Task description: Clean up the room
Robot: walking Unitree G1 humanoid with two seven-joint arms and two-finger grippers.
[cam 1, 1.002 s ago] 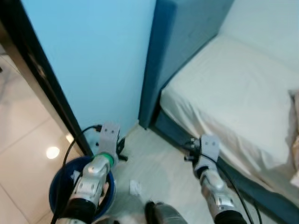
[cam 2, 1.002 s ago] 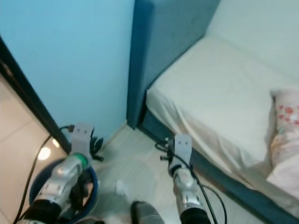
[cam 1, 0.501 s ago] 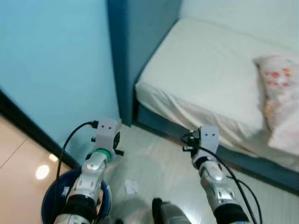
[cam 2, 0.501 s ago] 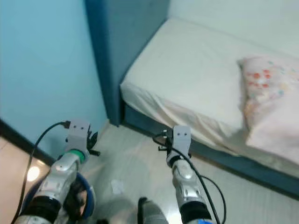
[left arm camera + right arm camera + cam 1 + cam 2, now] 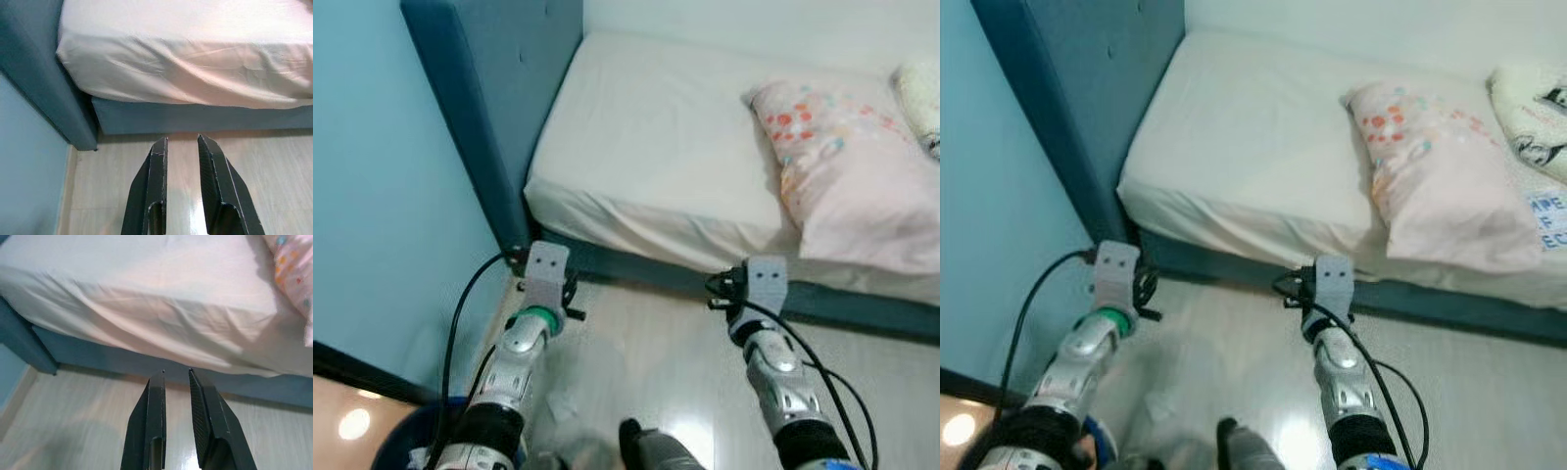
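A small white paper scrap (image 5: 564,402) lies on the pale floor between my two arms. At the lower left corner sits a blue bin (image 5: 395,448), partly hidden behind my left arm. My left gripper (image 5: 180,139) hangs low over the floor near the bed's corner, slightly open with nothing between its fingers. Close to the bed's blue base is my right gripper (image 5: 176,371), also slightly open and holding nothing.
A bed with a white sheet (image 5: 656,137) and a dark blue headboard (image 5: 489,98) lies ahead. A pink dotted pillow (image 5: 842,186) and a cream blanket (image 5: 1533,98) lie on it. A light blue wall (image 5: 372,196) stands on the left.
The camera has swung to the right: the bed and pillow now lie ahead, and the bin and wall have slid to the lower left. Both arms have shifted and turned a little.
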